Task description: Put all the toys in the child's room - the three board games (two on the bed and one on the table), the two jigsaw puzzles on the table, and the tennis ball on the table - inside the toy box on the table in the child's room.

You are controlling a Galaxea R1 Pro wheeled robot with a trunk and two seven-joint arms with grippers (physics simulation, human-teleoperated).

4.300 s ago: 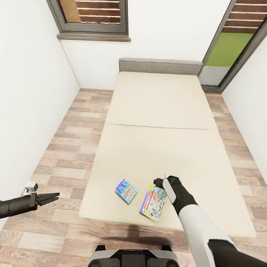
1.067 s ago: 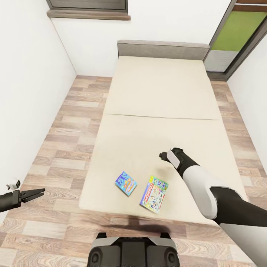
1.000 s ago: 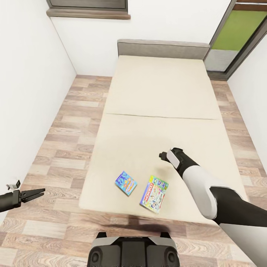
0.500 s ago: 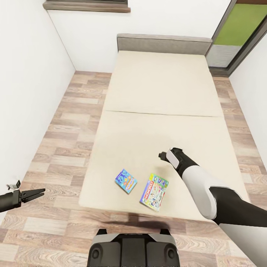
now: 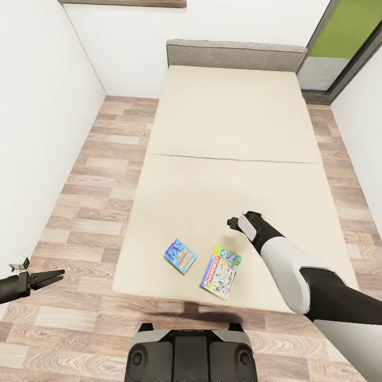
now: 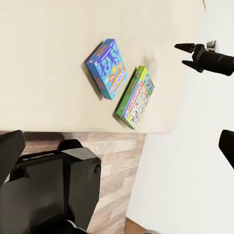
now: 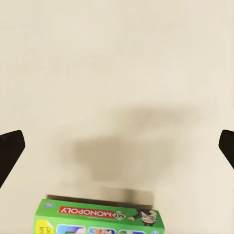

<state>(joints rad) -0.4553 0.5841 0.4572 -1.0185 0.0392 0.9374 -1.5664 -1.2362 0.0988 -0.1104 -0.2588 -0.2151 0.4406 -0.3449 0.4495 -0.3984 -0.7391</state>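
beige bed [image 5: 223, 132]: green-edged board game [image 5: 220, 271] just below the empty, wide-open right end effector [image 5: 233, 222]; blue game [image 5: 180, 256] beside it.

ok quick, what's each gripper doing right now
Left gripper: open, empty, out over the floor.
Right gripper: open, empty, above the bed just past the green game.

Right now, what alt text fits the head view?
Two flat board games, a small blue box and a larger green-edged box, lie near the foot of a beige bed; the right gripper hovers just beyond them.
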